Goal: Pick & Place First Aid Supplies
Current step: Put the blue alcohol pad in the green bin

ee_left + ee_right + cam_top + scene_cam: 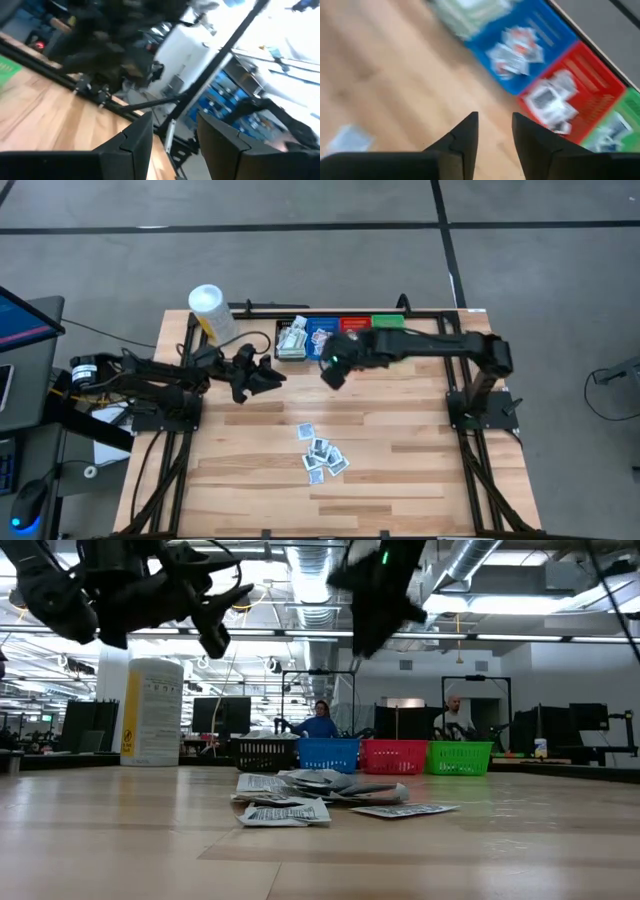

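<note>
Wooden tabletop lies under my right gripper (495, 131), its fingers parted and empty just short of the bins (325, 337), so a drop looks done and next I must swing back to the packets (322, 453) mid-table.

I'm working in a big open industrial lab or workshop hall. Across the low view I see exposed silver ducts (480, 565) and strip lights along the top of the frame, with desks, dark monitors (222, 712) and two people (320, 720) mid-frame. From above, bare grey concrete floor (300, 260) surrounds my wooden table (400, 460), with a computer station (20, 330) at left.
</note>
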